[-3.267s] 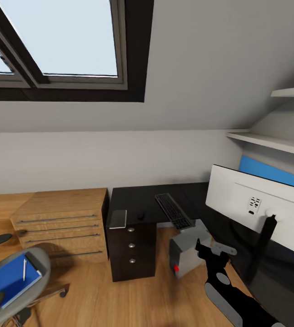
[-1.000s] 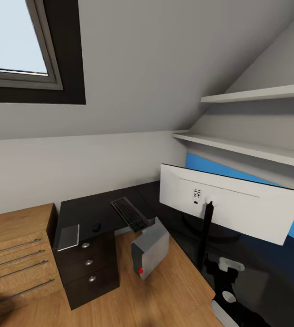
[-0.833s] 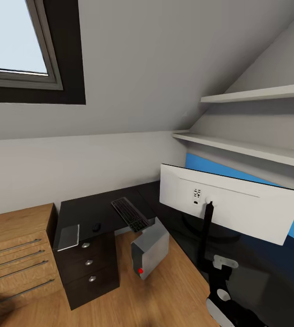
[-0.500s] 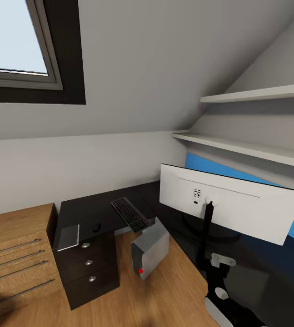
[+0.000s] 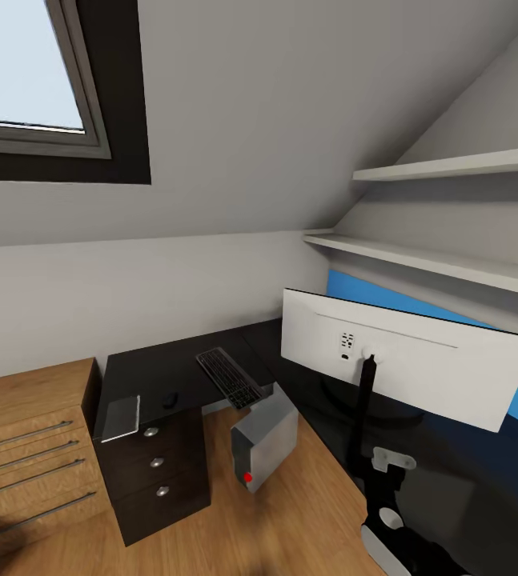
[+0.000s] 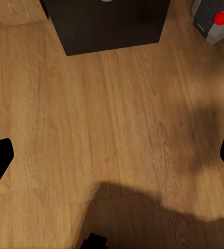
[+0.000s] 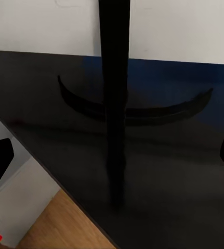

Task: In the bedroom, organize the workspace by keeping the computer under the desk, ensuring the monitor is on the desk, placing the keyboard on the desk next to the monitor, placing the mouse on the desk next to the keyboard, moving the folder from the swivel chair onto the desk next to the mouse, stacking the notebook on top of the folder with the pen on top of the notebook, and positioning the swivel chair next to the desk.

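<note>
Right jaws spread, empty | monitor upright, back toward camera

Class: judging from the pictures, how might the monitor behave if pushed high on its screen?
The monitor looks top-heavy: a wide screen on a thin stand, so it would probably tip. Its ring base on the glossy desk might slide instead.

A skylight window above; two white shelves at right; a light wooden drawer chest on the wood floor.
</note>
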